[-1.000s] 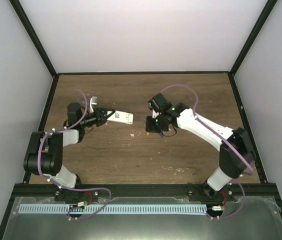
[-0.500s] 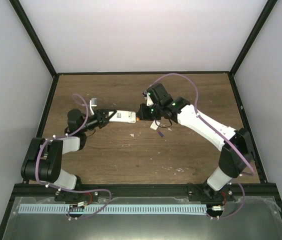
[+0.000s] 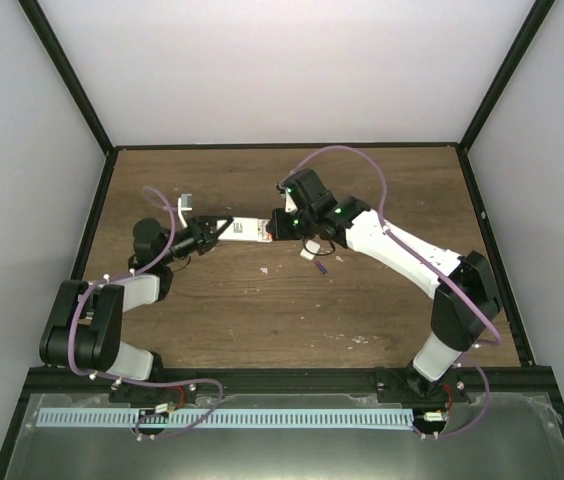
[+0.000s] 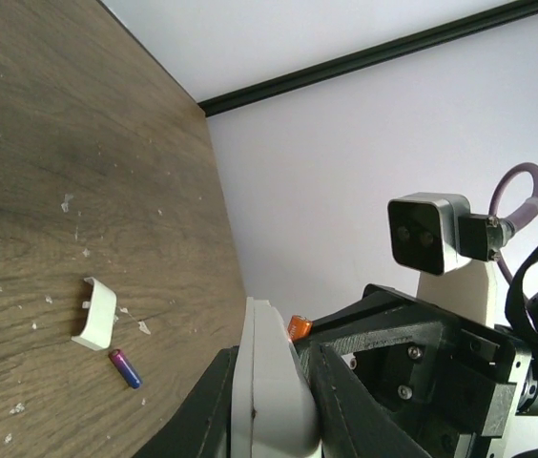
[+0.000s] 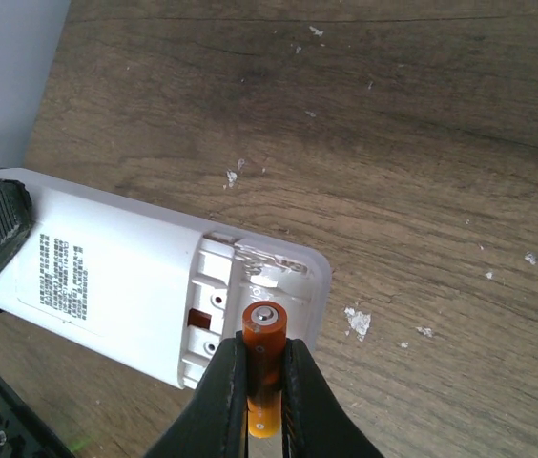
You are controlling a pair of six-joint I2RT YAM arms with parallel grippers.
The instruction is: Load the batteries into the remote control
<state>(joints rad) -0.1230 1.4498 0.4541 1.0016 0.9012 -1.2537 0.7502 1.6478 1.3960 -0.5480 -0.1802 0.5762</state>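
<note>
My left gripper is shut on the white remote control and holds it off the table by one end. In the right wrist view the remote control shows its back, with the battery bay uncovered. My right gripper is shut on the orange battery, whose tip sits just over the open bay. The left wrist view has the remote control edge-on between the left gripper jaws, the orange battery peeking behind it. The purple battery lies on the table.
A small white cover piece lies beside the purple battery, also seen as the cover piece below the right gripper. Pale wood chips dot the brown tabletop. Black frame rails and white walls bound the table.
My right gripper has swung left and away from the near edge with the orange battery, up to the remote's open end. The left gripper has shifted the remote slightly toward it.
</note>
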